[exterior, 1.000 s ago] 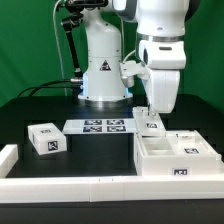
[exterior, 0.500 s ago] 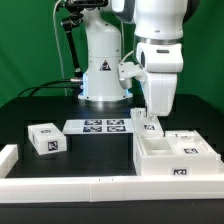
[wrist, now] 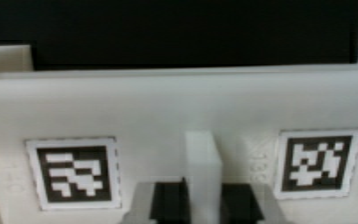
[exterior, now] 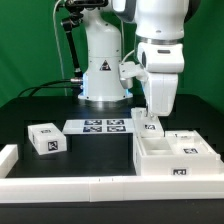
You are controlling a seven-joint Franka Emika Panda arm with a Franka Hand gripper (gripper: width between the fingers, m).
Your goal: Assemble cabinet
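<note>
**Fingers Astride a Rib at the Cabinet's Corner**

The cabinet (exterior: 176, 158) sat on the tabletop (exterior: 40, 112), just to the exterior view's right of the marker board (exterior: 100, 127). The arm hung low over the cabinet corner nearest that board. A loose block (exterior: 46, 140) lay beyond the board's other end, well apart from the arm.

In the wrist view the two dark fingers (wrist: 171, 205) stood on either side of a narrow white rib (wrist: 206, 160) that ran between two tags (wrist: 73, 172). The gap between them was slim. They pinched the rib rather than merely flanking it.

Done well, this step probably called for keeping the rib centred and closing both sides evenly. The wrist should stay square, since light plastic could twist or skid under a lopsided squeeze.

The exterior view gave the layout and the arm's height, but the fingers' tips were too small to read there. The wrist view showed how the fingers met the rib, yet only a sliver of the board and nothing of the block.
</note>
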